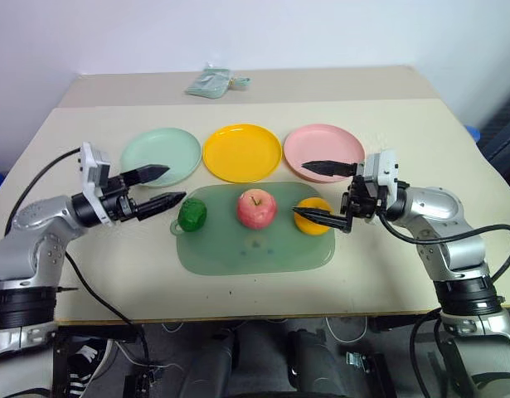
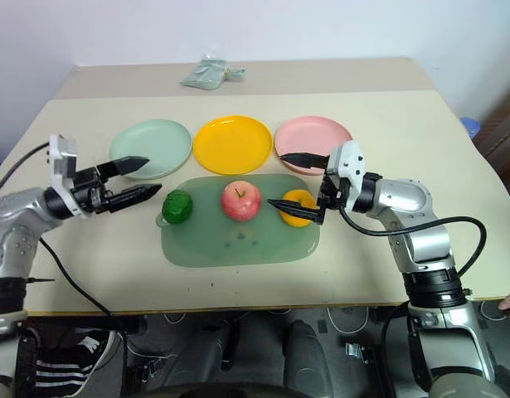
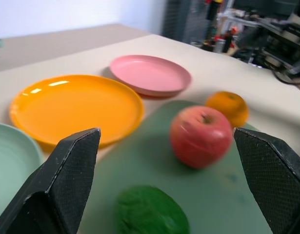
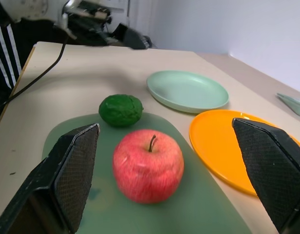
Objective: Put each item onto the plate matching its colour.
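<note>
Left gripper (image 1: 161,186): fingers spread wide, empty, level beside green fruit (image 1: 191,215) at mat (image 1: 255,253) edge, apparently lined up to take it. Apple (image 1: 256,207) mid-mat, orange (image 1: 313,216) at right end; green plate (image 1: 160,155), yellow plate (image 1: 241,152), pink plate (image 1: 324,151) bare behind on table (image 1: 114,274). Right gripper (image 1: 321,192): fingers released, empty, near orange, seemingly poised for it.

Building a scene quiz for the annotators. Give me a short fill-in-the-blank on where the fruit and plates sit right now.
1. The pinkish-red apple with a stem lies on the translucent green cutting mat, between the dark green bumpy fruit and the glossy ____.
2. Of the three round plastic plates, the middle one is ____.
3. The mint green plate, the plate nearest the left gripper, holds ____ fruit.
4. The fingers of both grippers are ____.

Missing words: orange; yellow; no; open
</note>
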